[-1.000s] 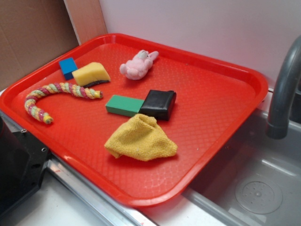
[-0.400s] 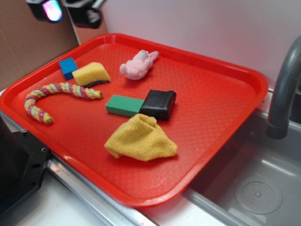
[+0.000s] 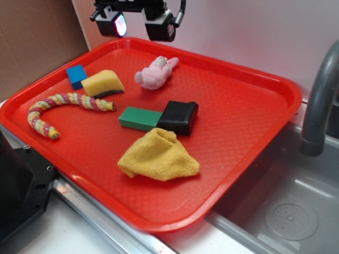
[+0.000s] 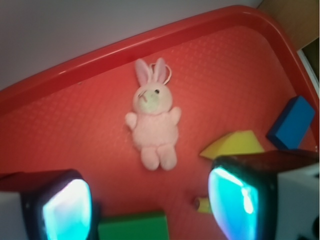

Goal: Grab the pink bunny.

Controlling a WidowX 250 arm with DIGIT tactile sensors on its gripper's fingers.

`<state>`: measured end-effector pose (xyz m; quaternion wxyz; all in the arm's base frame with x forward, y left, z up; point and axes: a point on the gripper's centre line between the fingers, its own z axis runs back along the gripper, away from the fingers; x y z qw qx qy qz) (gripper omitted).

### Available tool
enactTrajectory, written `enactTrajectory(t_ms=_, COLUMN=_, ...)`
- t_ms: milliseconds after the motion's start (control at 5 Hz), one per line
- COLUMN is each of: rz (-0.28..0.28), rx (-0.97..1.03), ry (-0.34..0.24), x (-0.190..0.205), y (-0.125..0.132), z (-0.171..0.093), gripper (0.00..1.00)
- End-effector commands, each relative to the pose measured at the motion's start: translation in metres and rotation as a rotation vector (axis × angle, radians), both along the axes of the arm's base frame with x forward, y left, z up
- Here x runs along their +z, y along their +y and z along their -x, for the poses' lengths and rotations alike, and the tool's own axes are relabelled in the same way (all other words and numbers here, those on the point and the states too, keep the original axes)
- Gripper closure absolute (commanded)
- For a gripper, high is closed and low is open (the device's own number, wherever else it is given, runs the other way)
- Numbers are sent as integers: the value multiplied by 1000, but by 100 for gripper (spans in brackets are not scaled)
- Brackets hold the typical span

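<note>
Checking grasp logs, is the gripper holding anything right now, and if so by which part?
Nothing is held. The gripper is open, up above the tray's far edge, and the pink bunny lies untouched on the tray.

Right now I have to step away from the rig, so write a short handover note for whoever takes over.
Gripper: open, empty, up in the air over the tray's far edge, above and just behind the pink bunny.
Bunny: lying flat near the far rim of the red tray, apart from the yellow sponge and blue block. In the wrist view it sits between the two fingers, a little ahead of them.
Done: the gripper is roughly lined up over the bunny.
Left: descend, close on the bunny, lift.
</note>
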<state>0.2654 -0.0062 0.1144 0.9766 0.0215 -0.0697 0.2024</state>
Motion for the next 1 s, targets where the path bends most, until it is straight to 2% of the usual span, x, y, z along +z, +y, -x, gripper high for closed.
enactTrajectory(t_ms=0, rz=-39, rx=-2, ry=5, x=-29, y=24, z=15, gripper=0)
enactTrajectory(t_ms=200, rz=-42, rx=-74, ry=1, x=-49, y=31, z=12, gripper=0)
enactTrajectory(t_ms=400, rz=-26, rx=-83, ry=1, x=-50, y=32, z=-7, gripper=0)
enactTrajectory(t_ms=600, rz=13, rx=-100, ry=4, x=-53, y=31, z=-34, gripper=0)
enactTrajectory(t_ms=800, rz=12, rx=-118, ry=16, x=-59, y=27, z=-50, gripper=0)
